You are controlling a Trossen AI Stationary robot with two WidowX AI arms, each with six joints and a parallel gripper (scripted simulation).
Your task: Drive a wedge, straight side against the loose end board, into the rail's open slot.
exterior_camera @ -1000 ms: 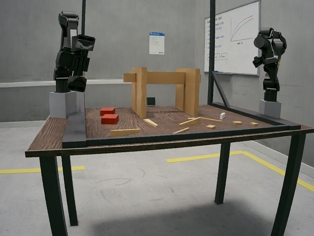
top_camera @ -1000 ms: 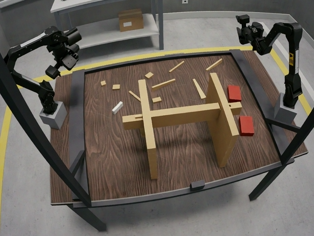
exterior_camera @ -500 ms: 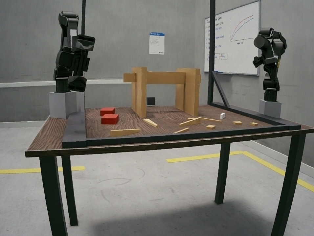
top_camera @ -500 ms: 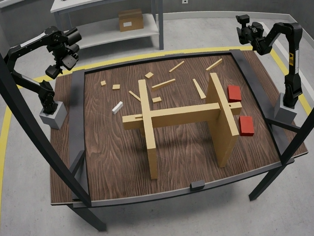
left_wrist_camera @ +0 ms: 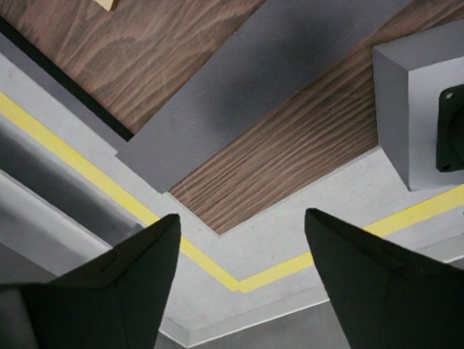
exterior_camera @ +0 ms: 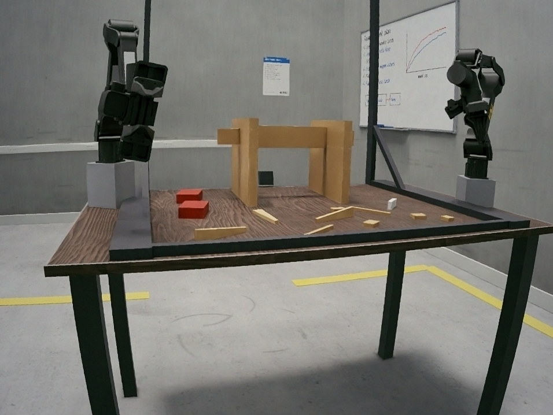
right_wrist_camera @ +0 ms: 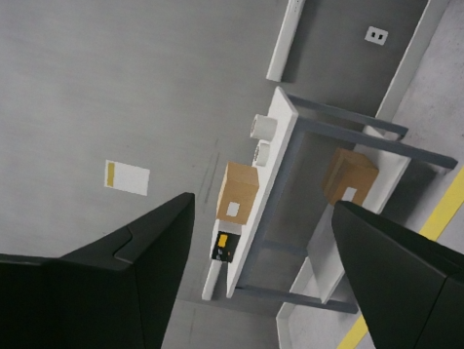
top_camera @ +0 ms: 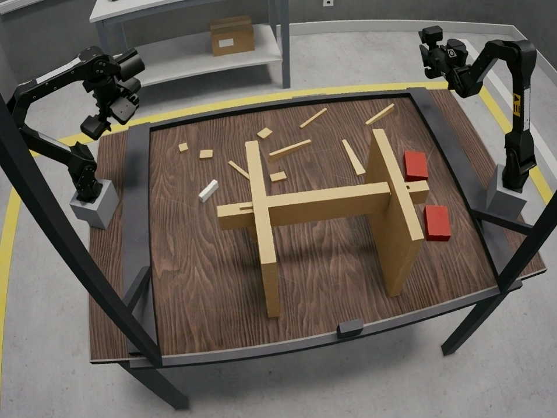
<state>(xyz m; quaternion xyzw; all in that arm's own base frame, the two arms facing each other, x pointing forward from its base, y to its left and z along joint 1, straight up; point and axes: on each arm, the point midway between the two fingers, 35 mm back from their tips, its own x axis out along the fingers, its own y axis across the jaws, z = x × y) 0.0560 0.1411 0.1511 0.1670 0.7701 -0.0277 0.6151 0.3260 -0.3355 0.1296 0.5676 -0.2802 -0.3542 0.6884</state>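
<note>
The rail (top_camera: 328, 204) (exterior_camera: 290, 136) passes through both upright end boards. At the top view left end a wedge (top_camera: 246, 206) sits in the rail outside the end board (top_camera: 261, 198) (exterior_camera: 342, 160). At the other end the slot (top_camera: 408, 187) beside the loose end board (top_camera: 396, 180) (exterior_camera: 251, 165) is open. Loose wedges lie behind the frame, among them one wedge (top_camera: 380, 114) (exterior_camera: 220, 233), another wedge (top_camera: 353, 156) (exterior_camera: 265, 216) and a long wedge (top_camera: 290, 150) (exterior_camera: 334, 214). My left gripper (top_camera: 111, 111) (left_wrist_camera: 242, 220) and right gripper (top_camera: 423, 53) (right_wrist_camera: 264, 199) are open and empty, high and away from them.
Two red blocks (top_camera: 415, 165) (top_camera: 436, 222) lie outside the loose board. A white block (top_camera: 208, 190) (exterior_camera: 391, 204) and several small wooden pieces (top_camera: 205, 154) (top_camera: 264, 133) (top_camera: 278, 176) lie behind the wedged end. A dark frame (top_camera: 136, 188) borders the table, with posts at the front corners.
</note>
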